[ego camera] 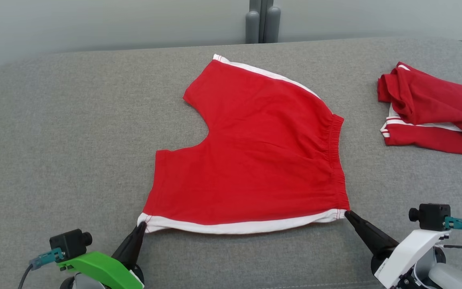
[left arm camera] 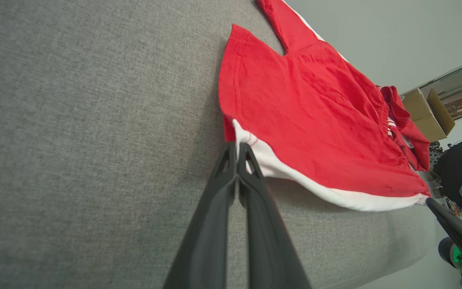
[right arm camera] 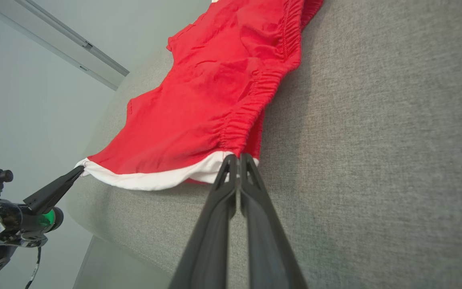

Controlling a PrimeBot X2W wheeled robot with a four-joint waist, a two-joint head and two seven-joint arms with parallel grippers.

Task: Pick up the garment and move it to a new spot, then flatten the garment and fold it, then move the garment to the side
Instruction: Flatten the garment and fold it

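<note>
Your left tool (ego camera: 142, 226) is clamped on the shorts (ego camera: 255, 160) at a leg-hem corner, and your right tool (ego camera: 347, 214) on the waistband corner. The shorts lie flat on the counter (ego camera: 74, 140) just beyond both tips, their white side edge running tool to tool, with the waistband at the right tool.

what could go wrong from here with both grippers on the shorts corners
1. The left gripper and right gripper pinch only the corner tips of the shorts, so a corner may slip out when lifted.
2. Moving them to the right could drag them into the other red garment.
</note>
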